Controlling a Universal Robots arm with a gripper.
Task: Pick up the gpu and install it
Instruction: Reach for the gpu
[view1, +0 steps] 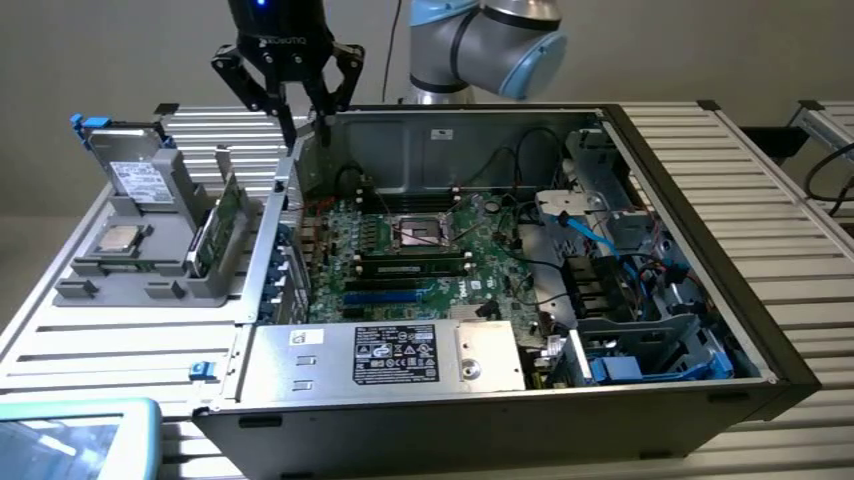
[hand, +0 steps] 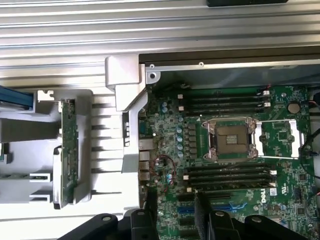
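The gpu (view1: 216, 222) is a green card with a silver end bracket, standing on edge in a slot of the grey parts holder (view1: 100, 270) at the exterior view's left. From the wrist it appears edge-on, gpu (hand: 68, 150), beside the case wall. My gripper (view1: 304, 115) hangs open and empty above the back corner of the open computer case (view1: 441, 410), higher than the gpu and to its right. Its black fingers (hand: 149, 210) frame the motherboard (hand: 235, 165) in the wrist view, gripper (hand: 175, 216) over the blue slots.
The holder also carries a silver drive with blue tabs (view1: 138, 178) and a processor chip (view1: 118, 238). Inside the case are a labelled power supply (view1: 400, 355), an empty processor socket (view1: 424, 232), a memory stick (view1: 414, 268) and blue cables (view1: 594, 235). A slatted metal table (view1: 761, 180) surrounds everything.
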